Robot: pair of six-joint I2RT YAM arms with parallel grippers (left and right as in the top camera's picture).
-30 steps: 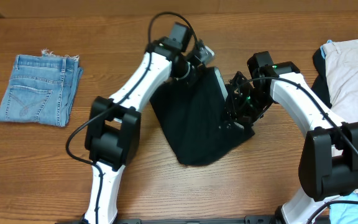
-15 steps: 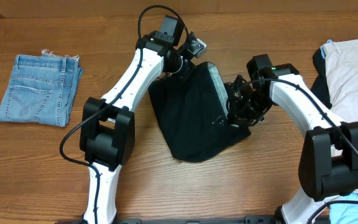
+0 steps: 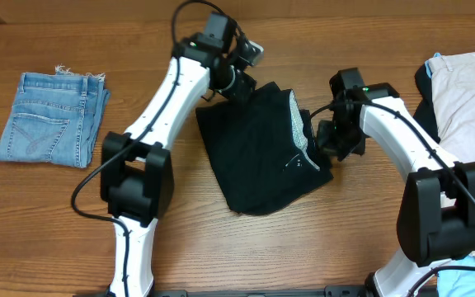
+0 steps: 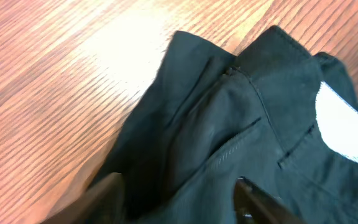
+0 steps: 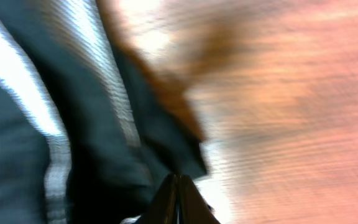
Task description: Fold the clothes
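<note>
Shorts lying rumpled on the wooden table.
I'm hovering my left pincer spread above them, my right pincer pressed together at their edge; jeans lying far left.

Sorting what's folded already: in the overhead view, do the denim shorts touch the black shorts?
No, the denim shorts lie well apart, with bare table between them and the black shorts.
</note>
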